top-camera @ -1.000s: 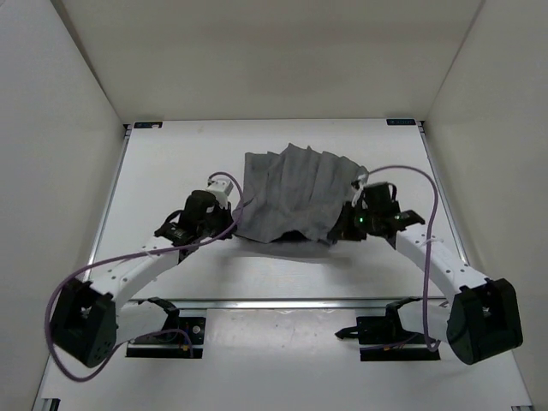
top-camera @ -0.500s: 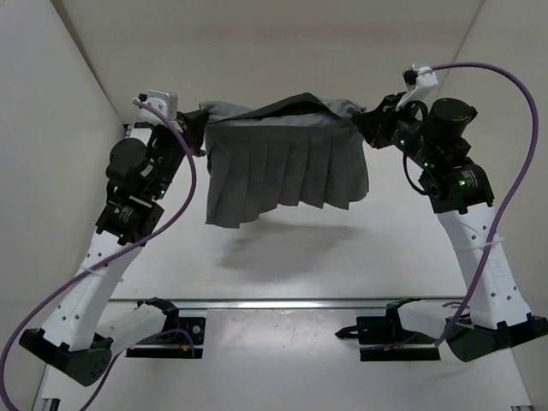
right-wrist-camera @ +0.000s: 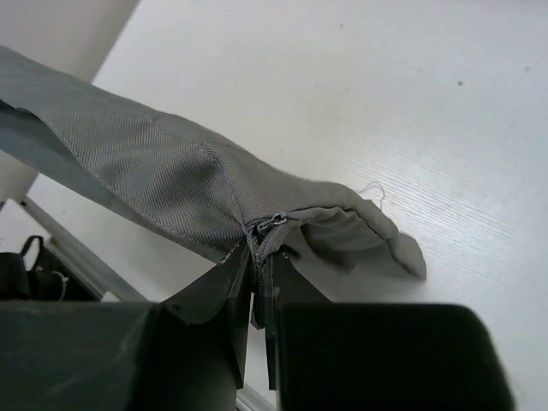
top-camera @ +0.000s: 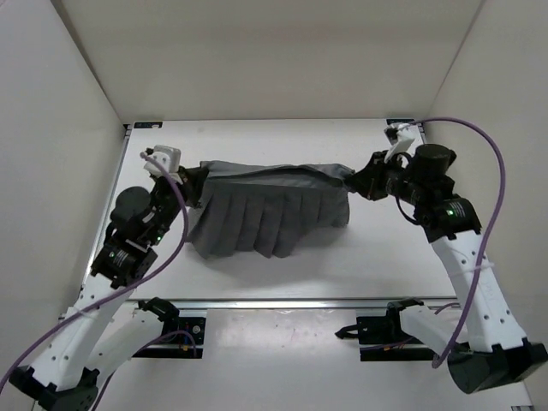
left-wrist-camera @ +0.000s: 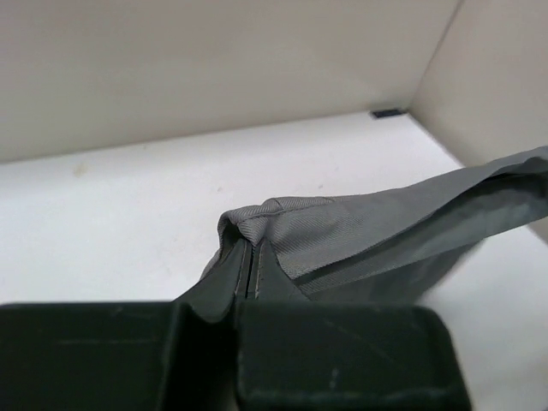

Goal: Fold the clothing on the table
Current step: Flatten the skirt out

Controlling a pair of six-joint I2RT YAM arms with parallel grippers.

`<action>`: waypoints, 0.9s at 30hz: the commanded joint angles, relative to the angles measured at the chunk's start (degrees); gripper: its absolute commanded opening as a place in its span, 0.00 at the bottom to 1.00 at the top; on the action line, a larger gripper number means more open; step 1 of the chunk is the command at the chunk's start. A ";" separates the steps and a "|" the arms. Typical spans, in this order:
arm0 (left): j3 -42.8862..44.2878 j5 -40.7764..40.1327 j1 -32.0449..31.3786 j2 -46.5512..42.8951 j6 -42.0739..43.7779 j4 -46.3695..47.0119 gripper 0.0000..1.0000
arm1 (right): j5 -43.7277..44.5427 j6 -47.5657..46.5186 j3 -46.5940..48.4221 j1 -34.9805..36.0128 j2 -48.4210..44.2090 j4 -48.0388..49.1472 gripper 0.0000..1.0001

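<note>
White table (top-camera: pixel 385 257), mid: left claw (top-camera: pixel 190 175) & right claw (top-camera: pixel 351 178) each pinched on a clothing (top-camera: pixel 265 214) corner. Lower both evenly, keep it taut or you'll bunch it.

Plain white walls (top-camera: pixel 257 60) all round

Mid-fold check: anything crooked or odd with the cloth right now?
Slightly. The clothing hangs between the left end effector and right end effector, but its lower edge is uneven, reaching nearer on the left. A loose thread shows by the right grip. No damage seen.
</note>
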 commanded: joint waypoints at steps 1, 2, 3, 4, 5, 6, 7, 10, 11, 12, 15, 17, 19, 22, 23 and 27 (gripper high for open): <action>0.30 -5.67 3.21 4.31 1.02 3.31 0.00 | 7.21 -3.47 0.36 0.70 4.86 1.75 0.00; 0.13 -5.14 3.05 7.29 1.37 5.15 0.00 | 6.16 -3.83 1.33 -0.25 7.83 2.64 0.00; 0.30 -4.88 3.74 8.63 2.33 5.78 0.00 | 4.33 -4.09 2.90 -1.13 11.08 2.73 0.00; 1.26 -4.00 4.71 12.21 2.69 7.87 0.00 | 3.96 -4.27 4.83 -1.31 12.85 3.69 0.00; 2.23 -2.86 5.15 15.20 2.87 9.81 0.00 | 4.30 -5.05 6.07 -2.10 16.52 4.83 0.00; 3.02 -2.16 6.11 17.58 2.96 10.61 0.00 | 4.66 -5.84 8.69 -2.02 19.69 5.45 0.00; 5.20 -1.37 7.43 21.09 2.78 12.70 0.00 | 5.44 -6.72 13.24 -2.19 23.12 5.89 0.00; 13.20 -0.30 7.97 30.07 4.27 16.06 0.00 | 6.85 -8.83 28.68 -2.81 32.35 3.89 0.00; 18.09 -0.39 8.40 33.74 5.14 15.54 0.00 | 7.20 -9.10 35.20 -3.16 34.47 2.66 0.00; 20.32 -0.30 7.97 36.91 5.68 15.02 0.00 | 7.56 -9.19 38.39 -3.51 37.19 1.69 0.00; 26.75 -0.21 7.35 40.01 6.56 16.49 0.00 | 6.42 -7.96 46.33 -4.39 40.11 2.81 0.00; 25.10 -0.74 6.74 38.88 6.73 18.69 0.00 | 6.59 -8.13 45.20 -4.13 39.16 3.26 0.00; 21.50 -1.18 6.56 37.56 6.30 19.75 0.00 | 8.25 -9.01 41.18 -3.52 37.67 3.09 0.00; 12.63 -1.53 7.18 31.34 5.68 20.02 0.00 | 7.31 -8.93 26.55 -3.43 31.27 6.49 0.00; 7.30 -2.32 5.52 29.40 6.55 20.37 0.00 | 7.21 -7.97 17.95 -3.69 27.24 7.30 0.00; -4.87 -7.60 -0.02 15.53 2.29 7.17 0.00 | 8.87 -5.16 -4.16 0.17 12.56 5.92 0.00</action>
